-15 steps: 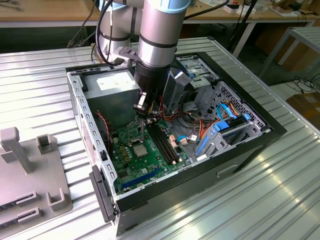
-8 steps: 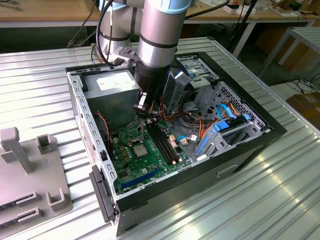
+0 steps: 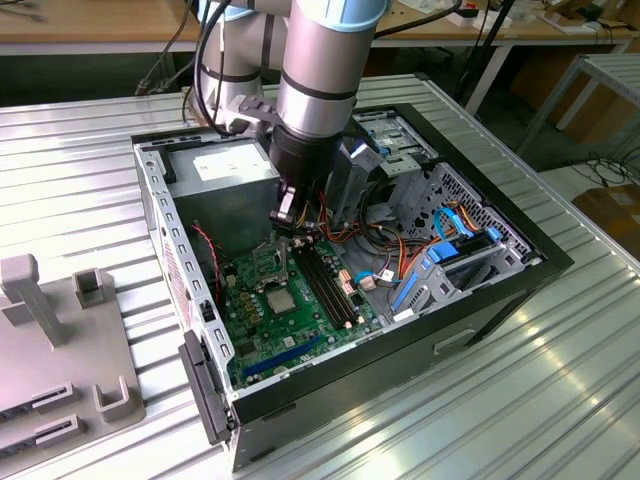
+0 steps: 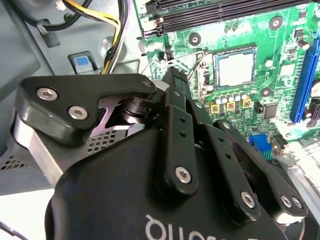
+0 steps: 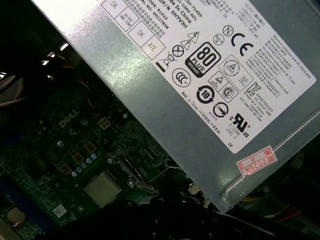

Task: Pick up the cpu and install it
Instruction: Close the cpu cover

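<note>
The cpu, a small square chip with a silver-grey top, lies flat in its socket on the green motherboard. Both wrist views show the cpu in that socket. My gripper hangs inside the open computer case, just above the board and a little behind the socket in the exterior view. In the second wrist view its black fingers come together at the tip, and the gripper is shut with nothing between them. A thin metal socket lever runs close beside the tip.
The grey power-supply box stands just left of the gripper in the exterior view, by the case wall. Black memory slots run alongside the socket, with bundled cables and drive cages at the exterior view's right. A grey fixture sits on the ribbed table.
</note>
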You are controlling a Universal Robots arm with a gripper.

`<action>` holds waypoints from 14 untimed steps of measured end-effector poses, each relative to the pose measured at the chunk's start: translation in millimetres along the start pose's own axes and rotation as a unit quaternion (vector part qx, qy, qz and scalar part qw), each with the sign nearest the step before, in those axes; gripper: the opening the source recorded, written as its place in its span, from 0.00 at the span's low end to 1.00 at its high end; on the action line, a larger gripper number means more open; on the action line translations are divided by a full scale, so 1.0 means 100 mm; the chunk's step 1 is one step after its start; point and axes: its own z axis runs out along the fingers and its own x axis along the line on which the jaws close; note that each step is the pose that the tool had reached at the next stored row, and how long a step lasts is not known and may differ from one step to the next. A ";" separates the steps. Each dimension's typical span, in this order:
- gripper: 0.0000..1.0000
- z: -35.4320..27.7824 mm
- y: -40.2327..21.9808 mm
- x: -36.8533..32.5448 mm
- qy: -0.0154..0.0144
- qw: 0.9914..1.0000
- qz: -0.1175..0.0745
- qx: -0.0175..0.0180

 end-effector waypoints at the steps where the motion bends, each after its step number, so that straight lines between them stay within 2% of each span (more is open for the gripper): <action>1: 0.11 0.000 -0.003 0.005 0.000 1.000 -0.003 0.000; 6: 0.11 0.001 -0.014 0.027 0.000 1.000 -0.025 0.001; 14: 0.11 0.002 -0.035 0.065 0.000 0.998 -0.055 0.002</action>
